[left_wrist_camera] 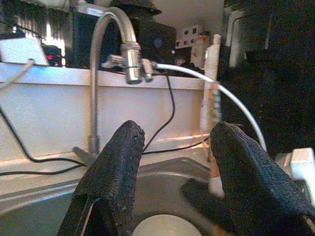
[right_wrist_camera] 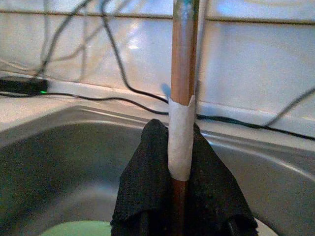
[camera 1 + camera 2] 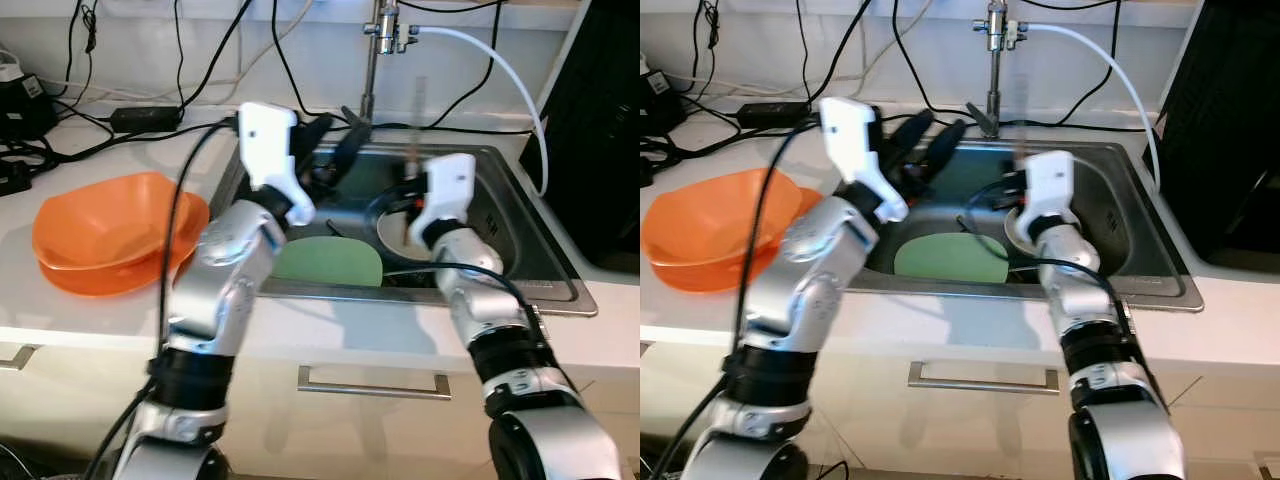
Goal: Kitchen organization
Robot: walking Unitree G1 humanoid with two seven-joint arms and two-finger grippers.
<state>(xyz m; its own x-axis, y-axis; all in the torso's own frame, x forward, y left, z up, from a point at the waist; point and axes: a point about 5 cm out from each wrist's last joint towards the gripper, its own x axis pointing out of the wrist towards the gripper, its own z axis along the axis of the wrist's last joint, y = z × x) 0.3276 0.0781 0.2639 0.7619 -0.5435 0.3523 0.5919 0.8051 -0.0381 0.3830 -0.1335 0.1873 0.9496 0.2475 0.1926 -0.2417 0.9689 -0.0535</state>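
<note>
Over the sink (image 3: 545, 262), the right gripper (image 2: 179, 196) pinches an upright wooden stick (image 2: 183, 73) at its taped band, light, stiff and likely slippery on bare wood, while the left gripper (image 1: 170, 172) hovers spread wide, holding nothing.

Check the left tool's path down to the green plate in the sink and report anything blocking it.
Nothing visible blocks it. The left tool, fingers apart, hovers over the sink's back left corner, with the green plate lying below it near the front wall. The right tool grips an upright stick over the white bowl, off to the side.
</note>
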